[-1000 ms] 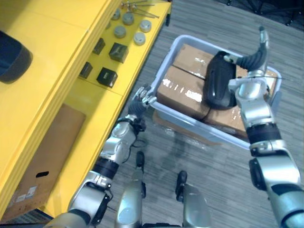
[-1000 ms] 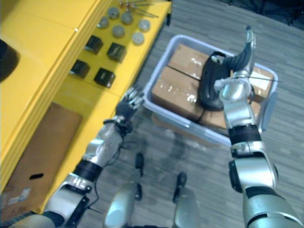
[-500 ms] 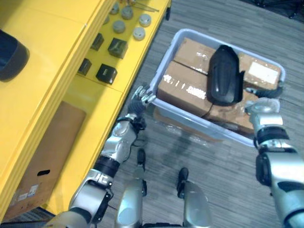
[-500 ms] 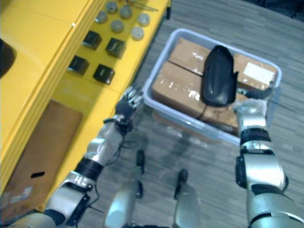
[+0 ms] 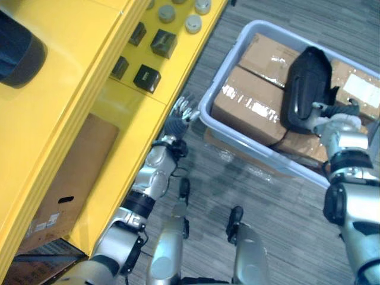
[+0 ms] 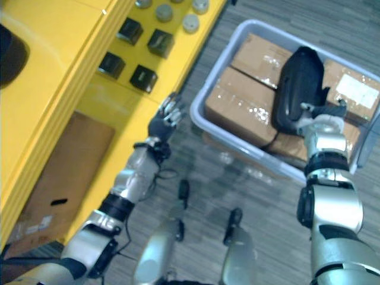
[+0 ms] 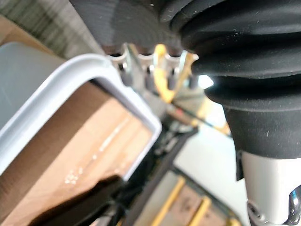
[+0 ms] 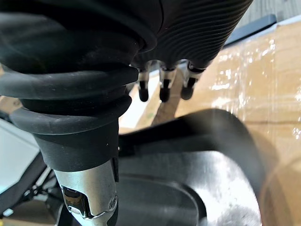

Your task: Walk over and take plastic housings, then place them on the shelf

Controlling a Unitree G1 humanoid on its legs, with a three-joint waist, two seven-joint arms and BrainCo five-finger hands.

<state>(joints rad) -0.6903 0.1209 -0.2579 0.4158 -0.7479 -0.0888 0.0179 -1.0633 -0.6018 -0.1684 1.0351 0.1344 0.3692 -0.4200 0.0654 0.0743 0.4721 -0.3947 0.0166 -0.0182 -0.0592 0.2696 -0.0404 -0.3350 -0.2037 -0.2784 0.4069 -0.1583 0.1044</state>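
A black plastic housing [image 5: 306,83] lies on taped cardboard boxes [image 5: 246,104] inside a grey bin [image 5: 261,151] on the floor. My right hand [image 5: 338,113] is at the housing's near end, fingers fairly straight and reaching over its edge; the right wrist view has the housing [image 8: 188,160] just below those fingers [image 8: 162,87]. By the bin's near left corner my left hand [image 5: 180,117] is open with spread fingers, a little short of the rim [image 7: 89,63]. A second black housing [image 5: 18,56] rests on top of the yellow shelf [image 5: 77,77].
The shelf's lower level carries small black cubes [image 5: 146,77] and grey discs [image 5: 193,22]. A flat cardboard box [image 5: 65,172] lies under the shelf. Grey carpet floor [image 5: 279,208] stretches between me and the bin.
My right arm has come down from above the housing to its near end. The whole view has shifted; my left hand still hovers by the bin's corner.
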